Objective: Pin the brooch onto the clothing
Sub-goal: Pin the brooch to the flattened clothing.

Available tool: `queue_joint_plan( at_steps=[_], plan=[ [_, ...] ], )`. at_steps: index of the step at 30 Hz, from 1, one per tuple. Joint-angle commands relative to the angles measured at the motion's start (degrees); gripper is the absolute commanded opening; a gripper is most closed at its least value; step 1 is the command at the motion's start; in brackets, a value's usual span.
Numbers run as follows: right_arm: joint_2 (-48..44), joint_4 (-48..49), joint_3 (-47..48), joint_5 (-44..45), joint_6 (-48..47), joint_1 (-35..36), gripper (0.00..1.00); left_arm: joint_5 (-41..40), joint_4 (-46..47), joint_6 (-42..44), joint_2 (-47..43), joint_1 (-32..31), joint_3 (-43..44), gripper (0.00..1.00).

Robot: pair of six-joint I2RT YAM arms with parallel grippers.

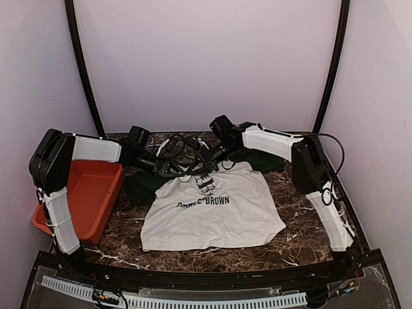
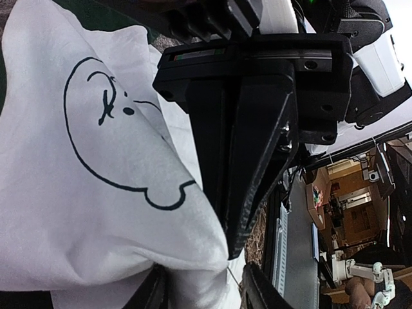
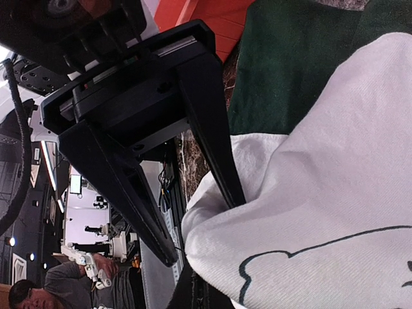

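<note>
T-shirt fabric bunches between the parted left hand, the right hand clamped on it.

Your top cam looks down from behind the arms at the whole table. Both wrist cams sit super close on the shirt.

"BROWN" reads clear in black print on the white T-shirt; the lettering left of it is too crumpled to read.
</note>
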Motion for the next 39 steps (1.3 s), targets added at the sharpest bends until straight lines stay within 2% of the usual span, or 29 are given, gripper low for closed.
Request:
queue_joint_plan(
  at_steps=[1, 5, 8, 12, 15, 17, 29, 35, 39],
  plan=[
    [-2.5, -0.3, 1.9, -0.3, -1.6, 0.5, 0.0, 1.0, -3.0, 2.0, 0.4, -0.4, 1.4, 0.37],
    [-2.4, -0.6, 1.8, -0.4, -1.9, 0.4, 0.0, 1.0, -2.9, 2.0, 0.8, -0.4, 1.7, 0.35],
    [-2.4, -0.8, 1.8, -0.5, -2.1, 0.4, 0.0, 2.4, -1.4, 1.0, 0.8, -0.4, 1.6, 0.37],
    [-2.3, -0.8, 1.7, -0.4, -2.2, 0.4, 0.0, 5.2, 7.2, -4.5, 0.0, -0.2, -0.9, 0.44],
    [-2.3, -0.8, 1.8, -0.5, -2.1, 0.4, 0.0, 7.0, 14.5, -9.9, -0.5, -0.1, -2.4, 0.45],
    [-2.4, -0.8, 1.9, -0.6, -2.1, 0.4, 0.0, 7.0, 15.2, -10.5, -0.6, 0.0, -2.9, 0.45],
    [-2.9, -0.8, 1.3, -0.8, -2.2, 0.3, 0.0, 7.0, 12.7, -8.0, -0.7, 0.1, -3.6, 0.29],
    [-3.0, -0.2, 1.2, -2.6, -1.8, -0.1, 0.0, 7.1, 12.0, -7.3, -1.4, 0.1, -4.3, 0.27],
    [-3.5, 0.9, 0.2, -3.6, -1.6, -0.5, 0.0, 8.0, 14.2, -9.3, -1.6, 0.2, -5.2, 0.22]
  ],
)
